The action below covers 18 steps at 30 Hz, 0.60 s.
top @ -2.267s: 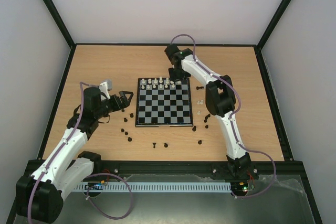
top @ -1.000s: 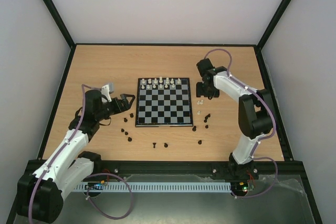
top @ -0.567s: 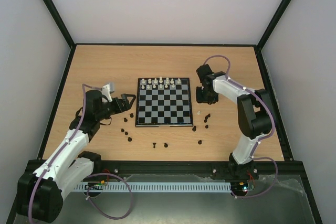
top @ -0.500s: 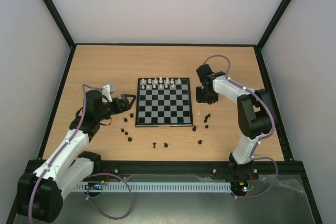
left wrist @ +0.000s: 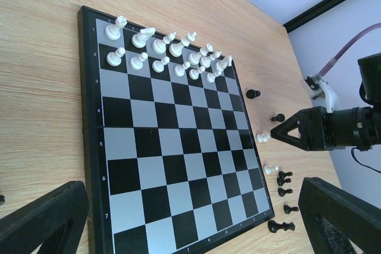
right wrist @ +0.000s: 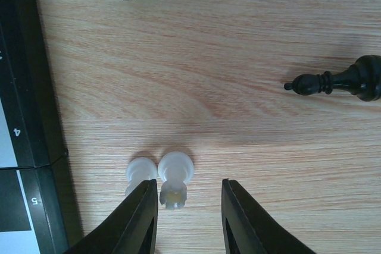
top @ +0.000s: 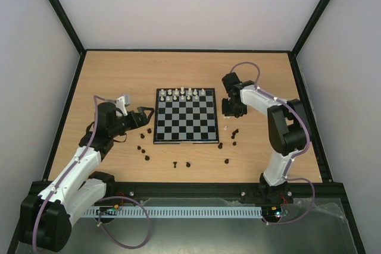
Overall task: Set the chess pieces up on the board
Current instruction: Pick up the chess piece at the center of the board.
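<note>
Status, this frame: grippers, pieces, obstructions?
Left gripper open, empty, beside board. Right gripper open astride a white piece on the table. Second white piece close beside.

set pieces (top: 181, 94): on board (top: 185, 124), two far rows | scattered pieces (top: 234, 132): on table (top: 119, 75), right, left and before board | right gripper (right wrist: 187, 206): just right of board, straddling lying piece (right wrist: 174, 176) | left gripper (top: 146, 118): left of board
</note>
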### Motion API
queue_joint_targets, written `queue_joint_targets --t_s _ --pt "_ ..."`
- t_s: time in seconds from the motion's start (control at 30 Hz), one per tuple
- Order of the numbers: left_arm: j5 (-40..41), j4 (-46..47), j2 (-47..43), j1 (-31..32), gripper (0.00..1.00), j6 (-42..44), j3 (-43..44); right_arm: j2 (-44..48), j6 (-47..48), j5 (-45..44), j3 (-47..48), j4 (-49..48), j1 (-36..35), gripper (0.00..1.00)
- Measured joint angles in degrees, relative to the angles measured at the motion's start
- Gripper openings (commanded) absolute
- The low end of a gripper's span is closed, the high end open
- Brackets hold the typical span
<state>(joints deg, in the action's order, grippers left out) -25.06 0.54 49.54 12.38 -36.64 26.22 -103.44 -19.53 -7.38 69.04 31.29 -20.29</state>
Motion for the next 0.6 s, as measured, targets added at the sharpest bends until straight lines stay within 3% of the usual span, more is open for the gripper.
queue_joint_targets --t_s 0.33,0.6 --pt "0.00 0.02 0.04 0.00 1.00 0.00 -0.02 -0.96 0.02 -0.09 0.00 -0.17 0.00 0.24" --pt "0.00 0.02 0.04 0.00 0.99 -0.02 -0.04 -2.49 0.04 -0.33 0.02 -0.42 0.00 0.12"
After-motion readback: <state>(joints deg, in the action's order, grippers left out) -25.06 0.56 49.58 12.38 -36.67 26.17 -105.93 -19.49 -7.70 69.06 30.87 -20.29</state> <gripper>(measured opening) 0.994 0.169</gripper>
